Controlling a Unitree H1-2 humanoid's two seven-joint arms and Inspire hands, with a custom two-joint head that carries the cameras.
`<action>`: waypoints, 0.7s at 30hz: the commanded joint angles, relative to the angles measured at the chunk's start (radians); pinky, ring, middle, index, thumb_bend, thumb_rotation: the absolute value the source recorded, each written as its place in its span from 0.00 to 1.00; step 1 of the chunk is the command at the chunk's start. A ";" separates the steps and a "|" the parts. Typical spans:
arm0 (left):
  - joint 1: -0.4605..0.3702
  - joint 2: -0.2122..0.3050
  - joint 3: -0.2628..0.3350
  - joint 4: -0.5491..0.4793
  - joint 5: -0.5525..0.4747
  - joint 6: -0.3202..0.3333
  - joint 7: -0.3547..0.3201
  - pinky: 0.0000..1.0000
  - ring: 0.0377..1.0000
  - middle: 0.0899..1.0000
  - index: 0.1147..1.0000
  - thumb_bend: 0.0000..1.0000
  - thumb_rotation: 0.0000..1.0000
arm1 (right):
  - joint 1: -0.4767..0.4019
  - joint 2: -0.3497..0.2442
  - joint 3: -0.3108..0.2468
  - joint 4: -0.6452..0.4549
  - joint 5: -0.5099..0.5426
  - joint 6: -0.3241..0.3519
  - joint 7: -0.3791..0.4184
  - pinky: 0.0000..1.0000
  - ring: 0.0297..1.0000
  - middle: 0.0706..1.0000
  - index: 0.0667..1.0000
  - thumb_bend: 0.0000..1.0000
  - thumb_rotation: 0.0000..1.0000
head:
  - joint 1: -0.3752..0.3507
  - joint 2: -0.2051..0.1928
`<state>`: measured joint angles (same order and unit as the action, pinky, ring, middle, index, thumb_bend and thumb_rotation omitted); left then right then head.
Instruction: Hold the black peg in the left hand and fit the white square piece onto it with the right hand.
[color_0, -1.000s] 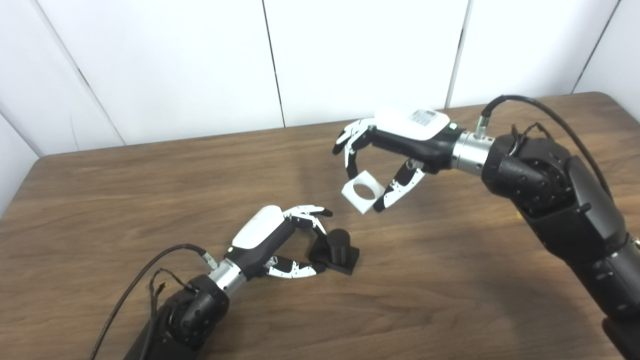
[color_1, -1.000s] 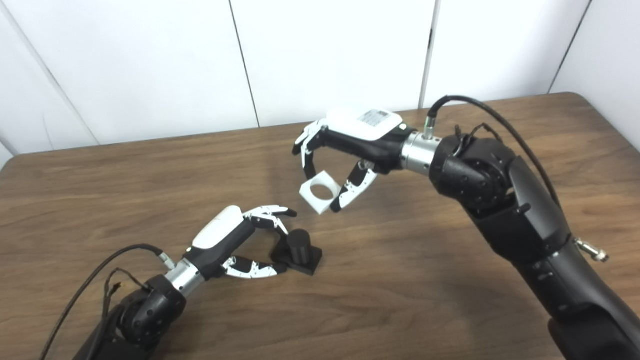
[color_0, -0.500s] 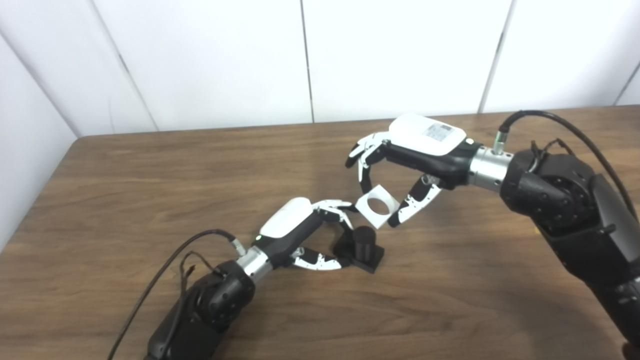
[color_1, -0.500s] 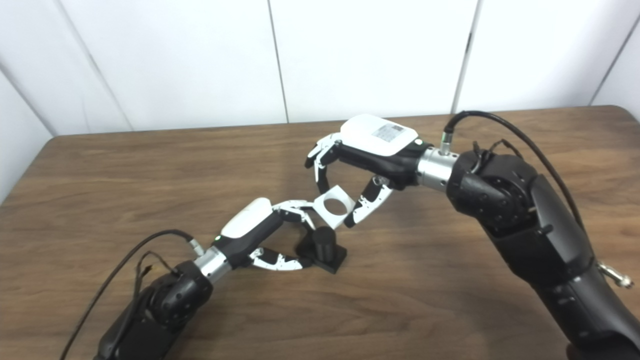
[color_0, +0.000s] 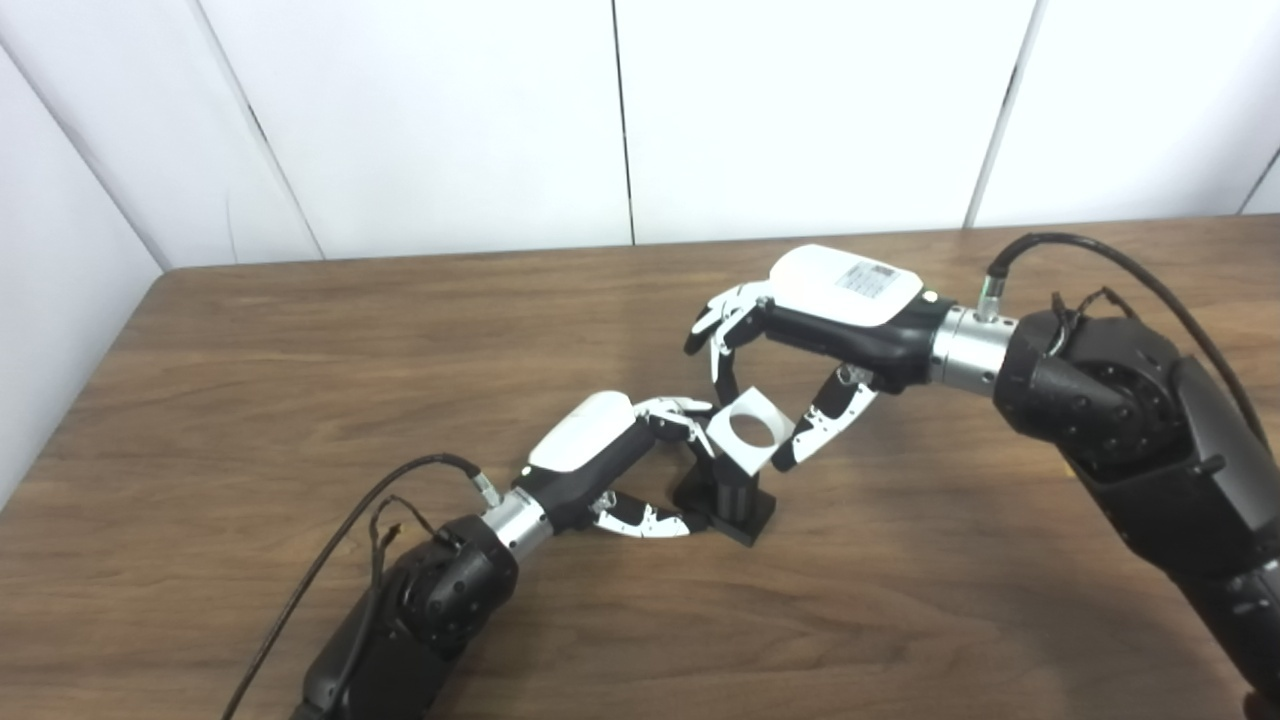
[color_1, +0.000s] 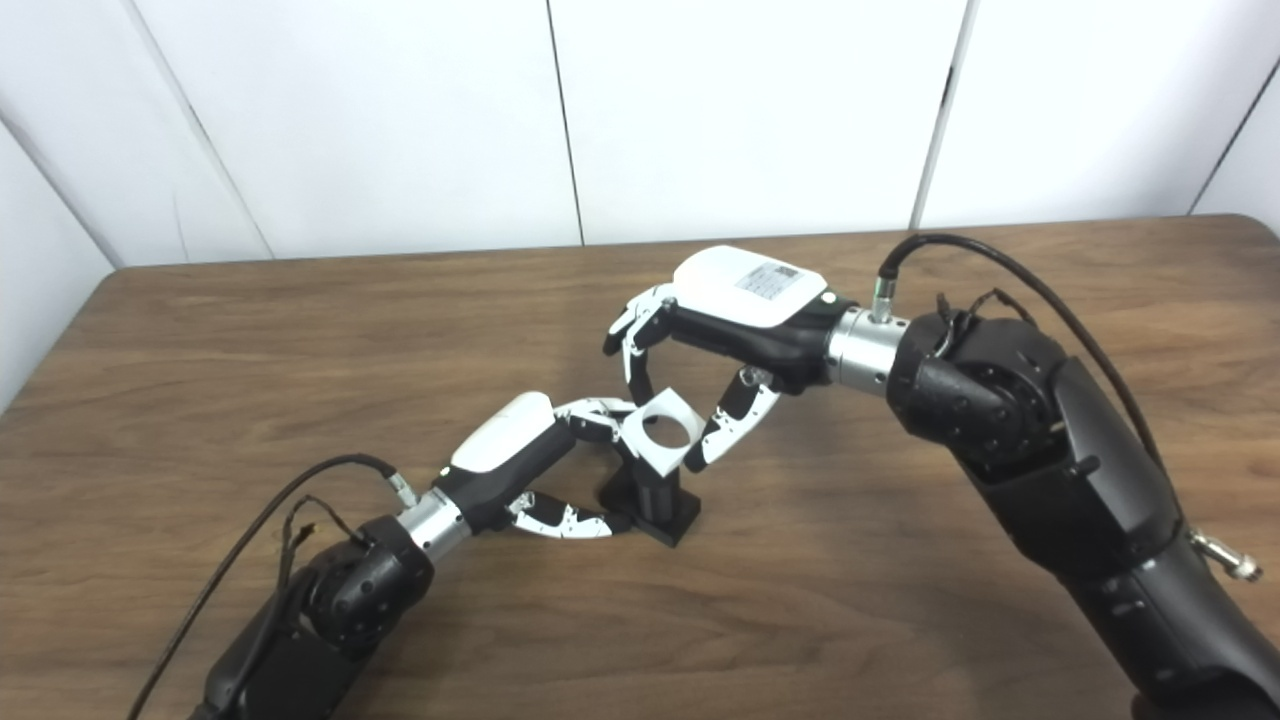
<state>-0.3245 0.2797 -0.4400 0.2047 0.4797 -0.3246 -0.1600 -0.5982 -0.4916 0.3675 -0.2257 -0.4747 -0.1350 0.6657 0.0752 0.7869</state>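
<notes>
left hand (color_0: 610, 470): fingers and thumb closed around the base of the black peg (color_0: 728, 497), which stands upright on the table (color_0: 300, 380) | right hand (color_0: 800, 350): pinching the white square piece (color_0: 750, 430) between fingers and thumb, tilted, right over the peg's top, hiding it | cannot tell if they touch

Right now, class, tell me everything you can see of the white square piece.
The white square piece is a small block, matte and plastic-looking, with a round hole through its middle. It is tilted, its holed face turned up toward the cameras. The right hand pinches it between fingers and thumb, just above the black peg, whose top it hides. Whether the peg has entered the hole cannot be told.
</notes>
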 joint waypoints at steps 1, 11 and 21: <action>0.025 -0.002 -0.041 0.046 0.046 0.074 -0.075 0.73 0.86 0.84 0.43 0.52 0.07 | -0.038 -0.001 -0.007 0.002 0.005 -0.029 -0.010 0.78 0.85 0.78 0.44 0.52 0.14 | 0.003 0.002; 0.024 -0.004 -0.040 0.046 0.050 0.069 -0.068 0.72 0.86 0.83 0.43 0.52 0.07 | -0.041 0.004 0.006 0.041 -0.004 -0.058 -0.014 0.78 0.84 0.77 0.44 0.52 0.14 | 0.006 0.004; 0.025 -0.008 -0.038 0.047 0.051 0.072 -0.068 0.72 0.86 0.84 0.43 0.52 0.07 | -0.039 0.012 0.010 0.058 0.000 -0.058 -0.008 0.78 0.85 0.77 0.44 0.52 0.14 | 0.012 0.008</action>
<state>-0.3258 0.2763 -0.4396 0.2047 0.4900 -0.3235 -0.1588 -0.5972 -0.4781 0.3853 -0.1586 -0.4823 -0.1712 0.6662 0.0874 0.7946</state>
